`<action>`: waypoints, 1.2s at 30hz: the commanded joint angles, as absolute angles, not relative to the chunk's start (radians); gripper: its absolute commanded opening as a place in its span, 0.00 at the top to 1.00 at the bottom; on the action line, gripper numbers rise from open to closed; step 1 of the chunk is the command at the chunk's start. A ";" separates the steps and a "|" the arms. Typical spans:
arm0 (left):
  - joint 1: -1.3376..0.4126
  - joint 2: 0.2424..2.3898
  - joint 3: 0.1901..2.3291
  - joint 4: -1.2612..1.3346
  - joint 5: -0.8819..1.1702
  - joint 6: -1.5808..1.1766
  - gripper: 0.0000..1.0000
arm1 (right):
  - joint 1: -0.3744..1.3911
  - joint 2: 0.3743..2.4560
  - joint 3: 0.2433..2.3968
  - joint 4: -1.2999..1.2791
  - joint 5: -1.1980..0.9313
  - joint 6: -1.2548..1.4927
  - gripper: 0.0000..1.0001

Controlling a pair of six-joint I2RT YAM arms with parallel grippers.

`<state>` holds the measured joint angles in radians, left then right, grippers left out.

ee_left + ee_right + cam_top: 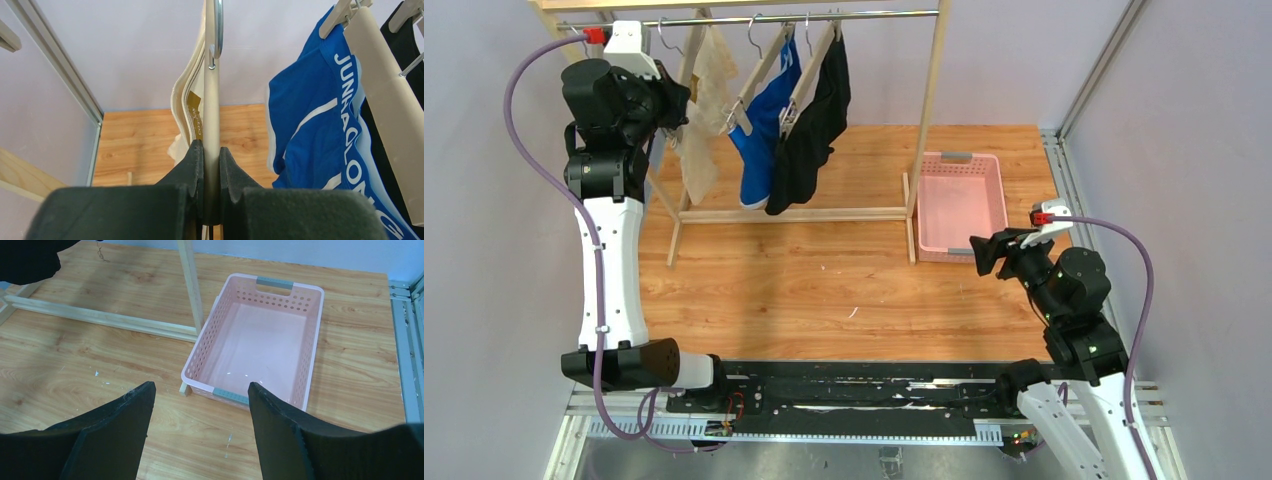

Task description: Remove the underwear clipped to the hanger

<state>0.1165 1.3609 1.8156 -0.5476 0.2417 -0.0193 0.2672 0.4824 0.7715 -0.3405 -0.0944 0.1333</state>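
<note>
Pale lilac walls close in a wooden table (824,290), and at its far end a wooden rack (929,100) carries a metal rail (874,15).

Start on your left. The left gripper (674,100) is raised to the rack. From above you cannot see its fingers, because the dark wrist body covers them. The left wrist view settles it: the left gripper (212,150) is clamped tight on the thin edge of a hanger (212,110), seen edge-on. The cream briefs (709,90) hang from that hanger, and only a folded strip of the cream briefs (185,100) shows beside it. You cannot see where the clips bite.

Next along the rail hang the blue briefs (764,130). In the wrist view the white lettering on the blue briefs (310,125) runs off the bottom edge. Beside them hang the black briefs (809,135), largely hidden in the wrist view behind another pale hanger.

To your right, a pink basket (999,190) sits on the table just beside the rack's post. The right gripper (980,255) hangs near the basket's near end, jaws spread wide and gripping nothing. In its own view the right gripper (201,387) frames the basket (310,355). A dark shape in that view's top-left corner is cut off and unreadable.
</note>
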 commanded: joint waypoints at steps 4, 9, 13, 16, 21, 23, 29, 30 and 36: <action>0.125 1.360 1.878 -0.478 0.247 -0.037 1.00 | 0.262 0.485 0.750 -0.320 -0.117 0.161 0.30; 0.125 1.359 1.924 -0.510 0.232 -0.023 1.00 | 0.262 0.477 0.742 -0.302 -0.115 0.161 0.30; 0.125 1.349 1.912 -0.528 0.243 -0.020 1.00 | 0.261 0.483 0.741 -0.297 -0.117 0.160 0.30; 0.124 1.325 1.867 -0.519 0.242 -0.020 1.00 | 0.261 0.486 0.739 -0.295 -0.118 0.159 0.30; 0.126 1.266 1.779 -0.466 0.215 -0.012 1.00 | 0.261 0.490 0.731 -0.291 -0.124 0.160 0.30; 0.125 1.246 1.753 -0.452 0.198 -0.012 1.00 | 0.261 0.492 0.729 -0.291 -0.126 0.161 0.30; 0.124 1.179 1.663 -0.398 0.139 -0.009 1.00 | 0.261 0.492 0.722 -0.287 -0.138 0.162 0.30; 0.124 1.167 1.642 -0.371 0.125 -0.010 1.00 | 0.261 0.493 0.719 -0.286 -0.140 0.162 0.30; 0.125 1.137 1.597 -0.312 0.085 -0.023 1.00 | 0.262 0.498 0.717 -0.285 -0.143 0.165 0.29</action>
